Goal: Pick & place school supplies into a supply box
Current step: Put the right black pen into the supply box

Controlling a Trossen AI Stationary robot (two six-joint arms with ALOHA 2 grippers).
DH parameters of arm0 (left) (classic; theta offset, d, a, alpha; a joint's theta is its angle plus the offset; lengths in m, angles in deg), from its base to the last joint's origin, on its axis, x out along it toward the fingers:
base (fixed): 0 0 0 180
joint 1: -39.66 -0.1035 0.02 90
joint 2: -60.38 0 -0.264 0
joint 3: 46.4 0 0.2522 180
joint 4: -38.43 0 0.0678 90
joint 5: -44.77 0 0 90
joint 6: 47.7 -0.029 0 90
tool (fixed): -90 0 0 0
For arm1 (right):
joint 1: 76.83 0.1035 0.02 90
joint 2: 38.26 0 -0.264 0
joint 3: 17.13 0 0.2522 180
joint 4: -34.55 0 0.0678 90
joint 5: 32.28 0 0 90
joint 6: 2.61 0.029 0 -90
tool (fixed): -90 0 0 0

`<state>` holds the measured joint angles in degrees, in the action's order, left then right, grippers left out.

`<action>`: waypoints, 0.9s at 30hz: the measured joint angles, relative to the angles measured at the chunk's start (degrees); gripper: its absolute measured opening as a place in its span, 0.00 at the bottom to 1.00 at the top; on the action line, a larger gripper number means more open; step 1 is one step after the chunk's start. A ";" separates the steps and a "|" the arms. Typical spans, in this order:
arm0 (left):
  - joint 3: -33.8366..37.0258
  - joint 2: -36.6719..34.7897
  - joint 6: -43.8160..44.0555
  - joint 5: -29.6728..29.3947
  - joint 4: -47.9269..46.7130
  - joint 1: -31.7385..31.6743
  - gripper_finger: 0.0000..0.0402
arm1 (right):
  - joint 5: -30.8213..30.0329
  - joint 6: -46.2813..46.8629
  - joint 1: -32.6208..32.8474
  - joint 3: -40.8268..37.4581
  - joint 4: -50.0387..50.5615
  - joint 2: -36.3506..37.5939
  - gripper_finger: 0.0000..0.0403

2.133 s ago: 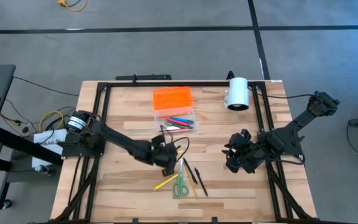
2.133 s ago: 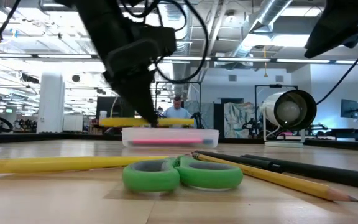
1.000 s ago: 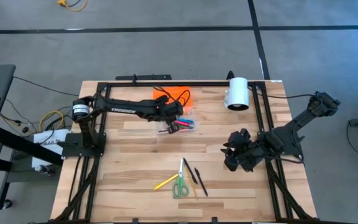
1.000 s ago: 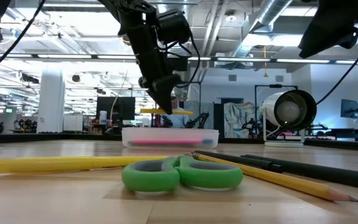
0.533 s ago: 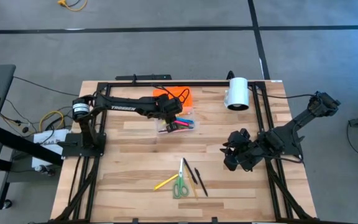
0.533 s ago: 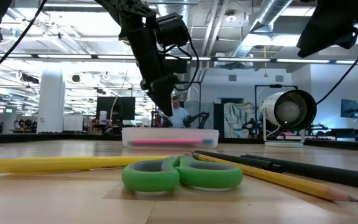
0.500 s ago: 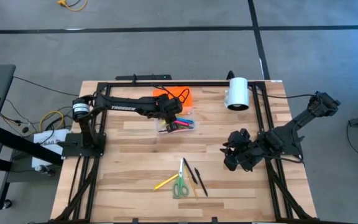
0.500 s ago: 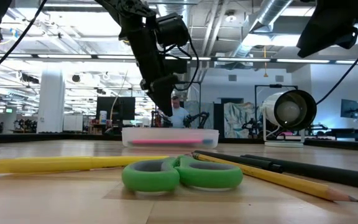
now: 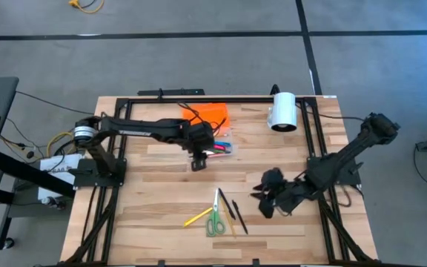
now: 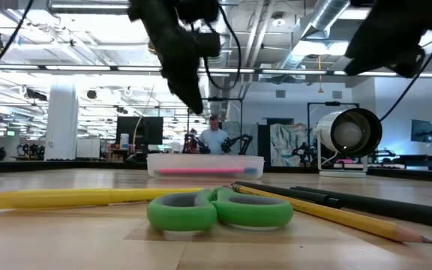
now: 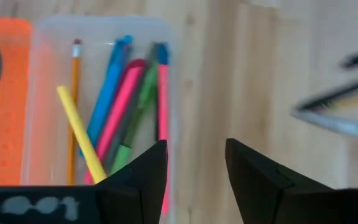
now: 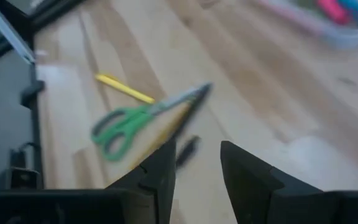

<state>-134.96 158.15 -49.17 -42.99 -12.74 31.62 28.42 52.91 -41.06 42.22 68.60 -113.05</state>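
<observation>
The clear supply box (image 9: 218, 147) sits far of the table's middle, its orange lid (image 9: 207, 113) open on its far side. In the left wrist view the box (image 11: 98, 28) holds a yellow pen (image 11: 81, 138) and blue, pink, green, red and orange ones. My left gripper (image 9: 197, 162) hangs open and empty over the box's near edge (image 11: 196, 168). Green scissors (image 9: 214, 221), a yellow pencil (image 9: 197, 217) and black pens (image 9: 237, 215) lie near the front edge. My right gripper (image 9: 264, 206) is open and empty to their right, above the table (image 12: 197, 168).
A white cylinder (image 9: 282, 111) lies at the back right. A black frame (image 9: 117, 133) runs along the table's edges. Bare wood lies left of the loose supplies. A person (image 10: 214, 136) shows far off in the room behind the box.
My left gripper has carried a yellow pen to the box and let it go; the pen now lies in the box. The gripper has then risen and drawn a little toward the near edge. My right gripper has moved toward the table's left and near edge, closer to the scissors.
</observation>
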 joint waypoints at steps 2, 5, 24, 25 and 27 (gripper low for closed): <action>0.00 -2.02 -1.30 0.07 -1.37 1.26 0.38 | 0.63 0.00 0.21 0.04 -5.31 -3.47 0.29; 0.02 -4.82 -2.31 -0.61 -3.79 2.53 0.38 | 1.47 1.56 0.49 0.09 -12.16 -9.35 0.29; 11.38 -22.28 -3.64 -4.56 -5.01 0.94 0.38 | 5.12 29.05 2.27 17.66 4.05 -31.62 0.26; 11.98 -22.97 -3.45 -4.69 -5.27 0.94 0.38 | 5.53 29.81 1.98 18.85 5.45 -32.41 0.25; 13.08 -24.13 -3.06 -5.31 -4.86 0.97 0.38 | 5.71 30.79 1.90 20.29 9.05 -32.95 0.24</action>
<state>-121.88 134.02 -52.22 -48.31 -17.60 32.59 34.12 83.70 -39.16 62.51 77.65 -146.00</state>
